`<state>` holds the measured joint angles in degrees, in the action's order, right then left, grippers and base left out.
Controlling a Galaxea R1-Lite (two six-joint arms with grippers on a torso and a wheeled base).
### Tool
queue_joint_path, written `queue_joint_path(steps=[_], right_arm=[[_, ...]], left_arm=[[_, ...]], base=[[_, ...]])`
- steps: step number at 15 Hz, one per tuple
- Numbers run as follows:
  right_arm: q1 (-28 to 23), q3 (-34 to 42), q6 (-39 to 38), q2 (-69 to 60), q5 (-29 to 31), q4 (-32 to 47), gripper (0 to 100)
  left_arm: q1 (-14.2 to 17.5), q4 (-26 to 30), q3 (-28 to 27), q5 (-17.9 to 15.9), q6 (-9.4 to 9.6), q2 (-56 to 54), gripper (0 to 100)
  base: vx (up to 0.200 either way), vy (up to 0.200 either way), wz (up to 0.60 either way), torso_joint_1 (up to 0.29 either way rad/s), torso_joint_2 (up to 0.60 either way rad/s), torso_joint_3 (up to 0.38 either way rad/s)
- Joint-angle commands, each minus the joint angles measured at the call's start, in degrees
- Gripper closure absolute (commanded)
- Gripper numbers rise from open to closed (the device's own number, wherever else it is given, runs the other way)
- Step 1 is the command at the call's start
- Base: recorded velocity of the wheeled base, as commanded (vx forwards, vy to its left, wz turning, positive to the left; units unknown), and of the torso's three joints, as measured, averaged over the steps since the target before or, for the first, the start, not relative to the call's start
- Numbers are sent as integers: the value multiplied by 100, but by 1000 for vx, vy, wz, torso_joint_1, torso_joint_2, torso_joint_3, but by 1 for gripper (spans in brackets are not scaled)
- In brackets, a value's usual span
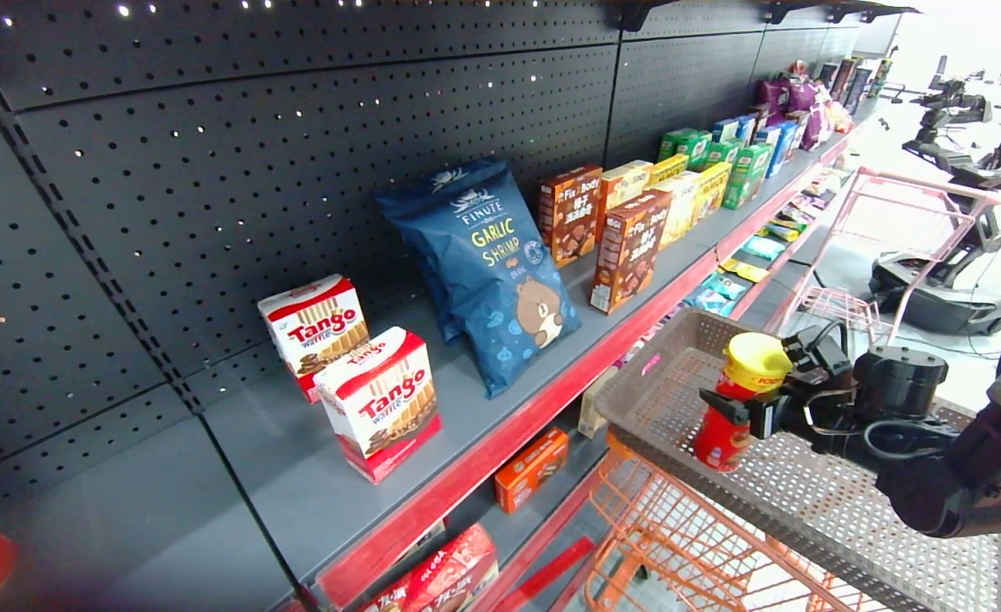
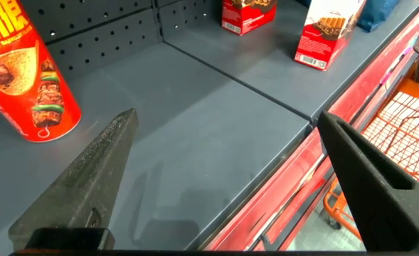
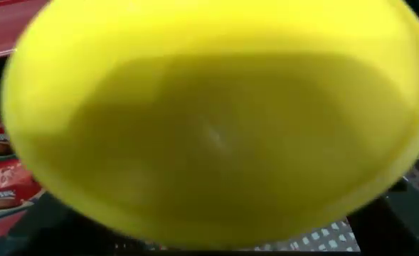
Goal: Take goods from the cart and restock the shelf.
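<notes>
Dark pegboard backs a grey shelf (image 1: 296, 476) with a red front lip that runs from the lower left of the head frame to the upper right. On it stand two wafer boxes (image 1: 379, 402), a blue garlic shrimp chip bag (image 1: 492, 272) and a row of brown snack boxes (image 1: 628, 251). At lower right sits the orange wire cart (image 1: 679, 544), topped by a brown perforated basket (image 1: 636, 399).

We see the right pincer (image 1: 751, 408) open around a red chip canister (image 1: 721, 442) at its upper body, just below the yellow lid (image 1: 755, 361). The canister is roughly upright at the basket's near rim. We cannot tell whether its base rests on the mesh or hangs just above it. In the right wrist view the lid sits right up against the lens.

The left pincer (image 2: 228, 124) is spread wide with nothing between its fingers. It hangs over a bare stretch of shelf, with a second red canister (image 2: 28, 78) standing at the upper left of that frame.

We judge the grasp to be the step in hand and the carry to the shelf to be still to come. The next move calls for closing on the canister, then lifting it clear of the basket rim and swinging it over the red lip. It should then go down upright on the bare grey stretch toward lower left, probably beside its twin. The wafer boxes stand near that path, so we would keep the canister clear of them.
</notes>
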<state>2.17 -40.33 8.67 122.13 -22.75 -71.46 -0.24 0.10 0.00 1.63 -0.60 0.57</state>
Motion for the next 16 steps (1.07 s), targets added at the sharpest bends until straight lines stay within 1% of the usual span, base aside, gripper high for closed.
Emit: queue_joint_path(steps=[1,8,9,14,15,16], right_arm=[[-24,-186,3,198,7,-8,0],[20,-459,-58,373,7,-52,0],[29,-485,-76,382,7,-70,100],[64,-503,-93,277,16,-26,100],[64,-494,-93,22,34,89,100],[55,-529,-76,-312,130,387,100]], left_arm=[[7,-1,0,4,-2,4,0],[7,-1,0,4,-2,4,0],[-2,-1,0,4,-2,4,0],[-2,-1,0,4,-2,4,0],[7,-1,0,4,-2,4,0],[-2,-1,0,4,-2,4,0]], base=[[0,0,0,0,0,0],[0,0,0,0,0,0],[0,0,0,0,0,0],[0,0,0,0,0,0],[0,0,0,0,0,0],[0,0,0,0,0,0]])
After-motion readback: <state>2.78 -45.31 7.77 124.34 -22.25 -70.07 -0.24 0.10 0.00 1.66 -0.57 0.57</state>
